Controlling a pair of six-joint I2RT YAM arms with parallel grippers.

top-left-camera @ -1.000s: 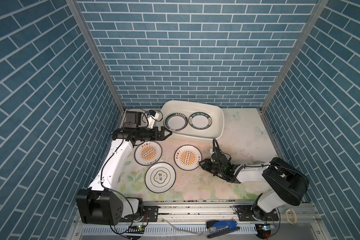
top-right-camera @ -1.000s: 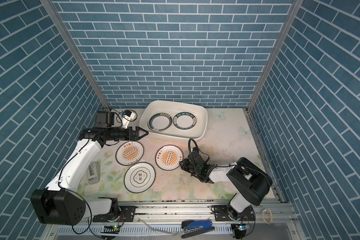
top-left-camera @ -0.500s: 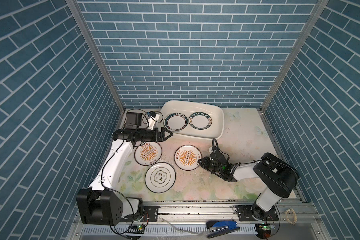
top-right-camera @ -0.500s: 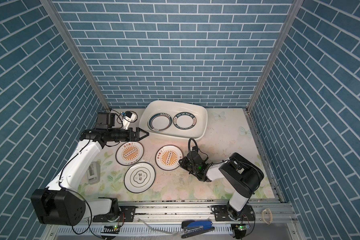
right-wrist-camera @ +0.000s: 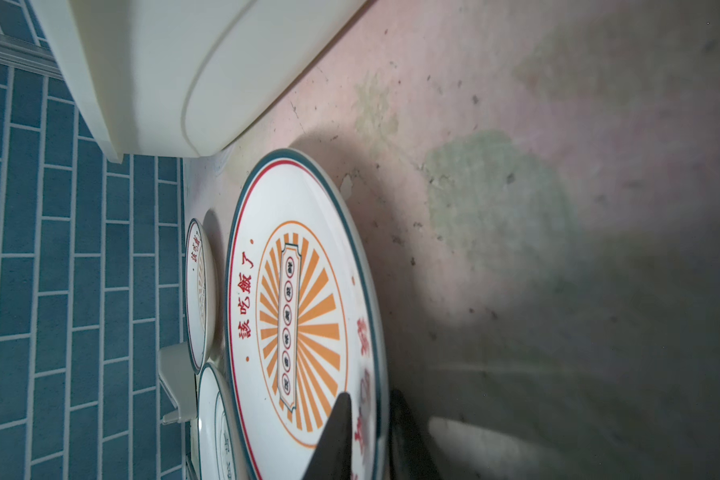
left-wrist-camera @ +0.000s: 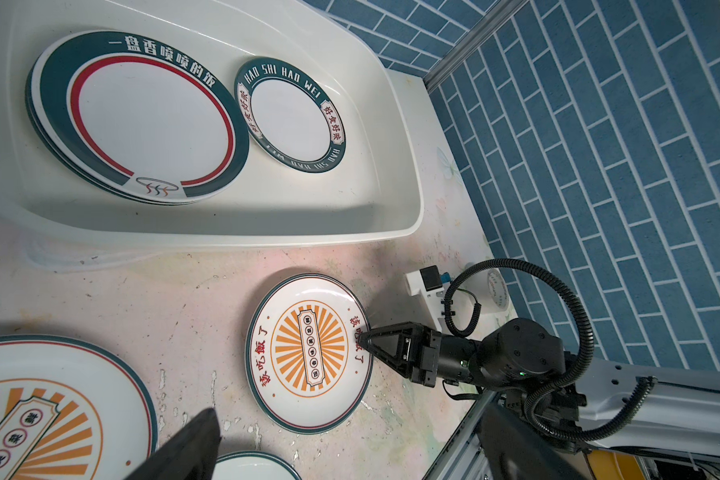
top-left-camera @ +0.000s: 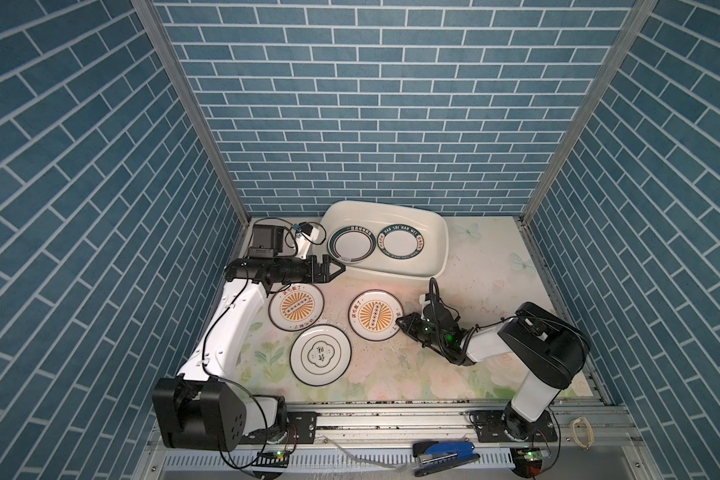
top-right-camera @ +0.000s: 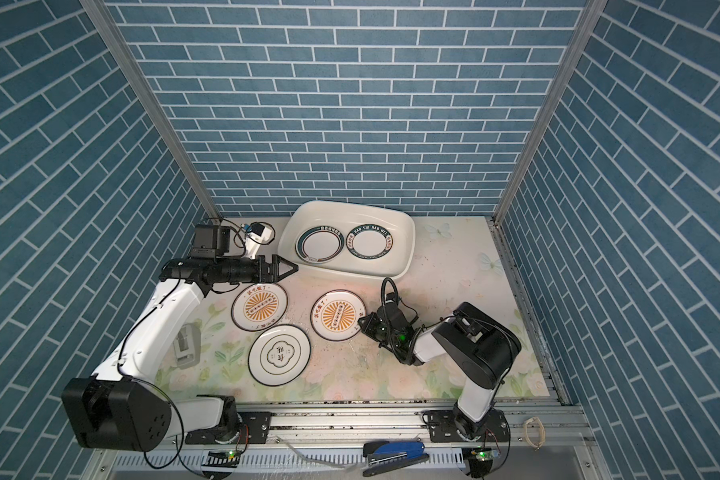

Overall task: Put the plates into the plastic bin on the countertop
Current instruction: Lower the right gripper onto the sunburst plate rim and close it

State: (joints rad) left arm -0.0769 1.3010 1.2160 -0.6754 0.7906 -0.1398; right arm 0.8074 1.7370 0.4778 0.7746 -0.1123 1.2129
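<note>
The step in hand is picking up the sunburst plate (top-left-camera: 376, 315), which lies on the surface (top-left-camera: 487, 266) nearest the right arm. The right jaws are closing on its rim at the side facing that arm: the right wrist view shows one finger (right-wrist-camera: 333, 432) over the rim and the other under it. The plate appears to lie flat, not yet lifted.

The left jaws stand wide apart and empty, just beside the near left corner of the bin (top-left-camera: 433, 232). A second sunburst plate (top-left-camera: 296, 306) and a clover plate (top-left-camera: 320, 354) wait on the surface. In the bin lie a short stack (top-left-camera: 352, 245) and a single plate (top-left-camera: 402, 243).

The next move likely calls for raising that edge, carrying the plate over the bin's near rim and setting it inside. Held so thinly at one edge, it may droop or slip.
</note>
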